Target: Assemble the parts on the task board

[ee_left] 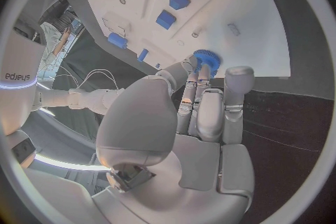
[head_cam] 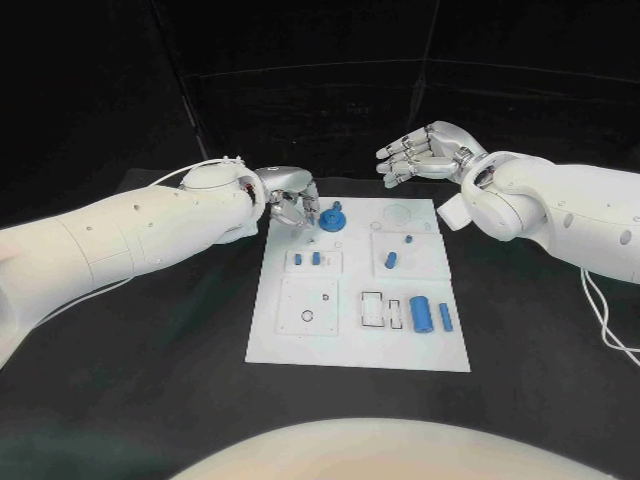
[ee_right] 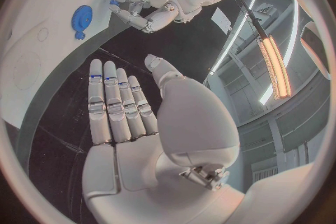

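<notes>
Working at the board's (head_cam: 407, 350) far left corner, the left robot hand (head_cam: 291, 198) has fingertips beside the blue gear (head_cam: 332, 220); it holds a small blue piece. The right robot hand (head_cam: 424, 152) hovers empty, fingers spread. Next probably calls for seating the small blue piece.

Left hand (head_cam: 291, 197) holds small blue piece beside blue gear (head_cam: 332, 220) on the task board (head_cam: 361, 345).
</notes>
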